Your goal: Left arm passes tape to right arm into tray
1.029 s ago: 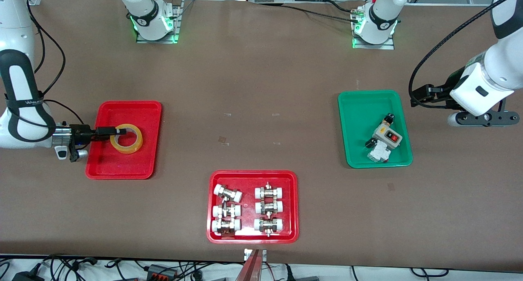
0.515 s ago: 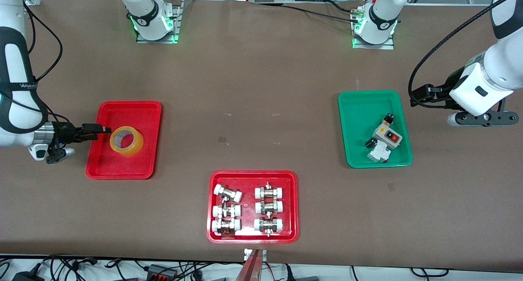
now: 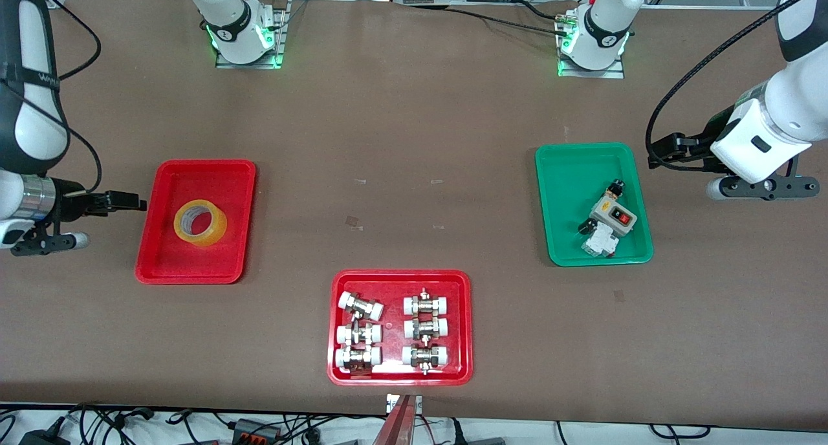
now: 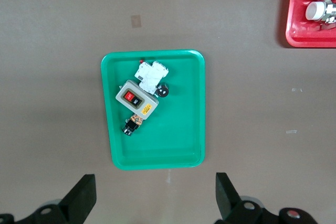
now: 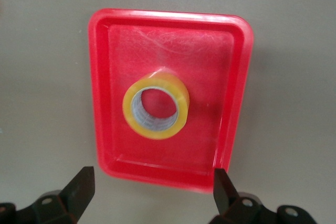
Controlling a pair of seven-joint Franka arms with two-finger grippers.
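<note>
The yellow tape lies flat in the plain red tray, with nothing touching it. My right gripper hangs open and empty over the table, just off the tray's edge toward the right arm's end. In the right wrist view the tape sits mid-tray, with the open right gripper apart from it at the tray's rim. My left gripper waits open and empty over the table beside the green tray. Its wrist view shows its gripper spread wide with nothing between.
A green tray holding a grey switch box sits toward the left arm's end. A red tray with several white-capped metal fittings lies nearer the front camera, mid-table.
My right gripper has drawn back off the red tray toward the right arm's end. The tape stays in the tray. The left arm has not moved.
</note>
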